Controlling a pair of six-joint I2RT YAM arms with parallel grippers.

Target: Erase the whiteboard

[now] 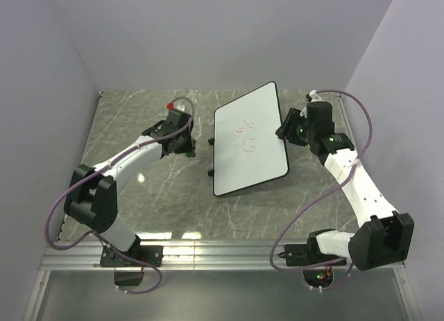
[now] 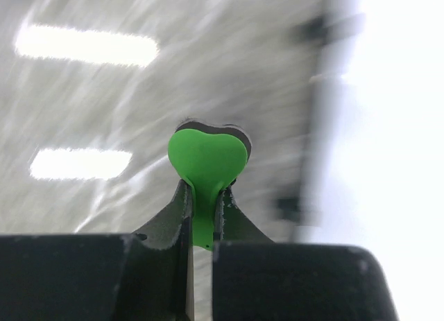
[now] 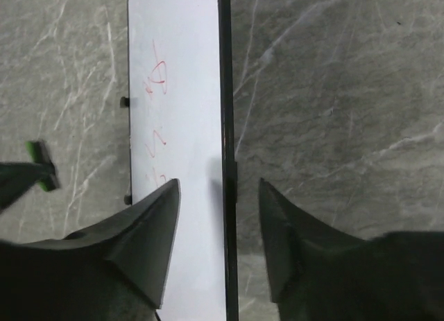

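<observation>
The whiteboard [image 1: 250, 141] lies tilted on the marble table, white with a thin black rim and red scribbles [image 1: 247, 136] near its middle. In the right wrist view it shows its white face. My right gripper [image 3: 219, 189] is open, its jaws straddling the board's right rim without closing on it; in the top view it sits at the board's right edge [image 1: 283, 130]. My left gripper [image 2: 202, 196] is shut on the green eraser [image 2: 207, 161], left of the board. The eraser shows in the top view [image 1: 189, 153] and, small, in the right wrist view [image 3: 41, 165].
The marble tabletop [image 1: 152, 196] has walls on the left, back and right. A red cap [image 1: 171, 106] sits on the left gripper. The board's small black feet [image 1: 211, 172] stick out on its left side. A metal rail [image 1: 222, 255] runs along the near edge.
</observation>
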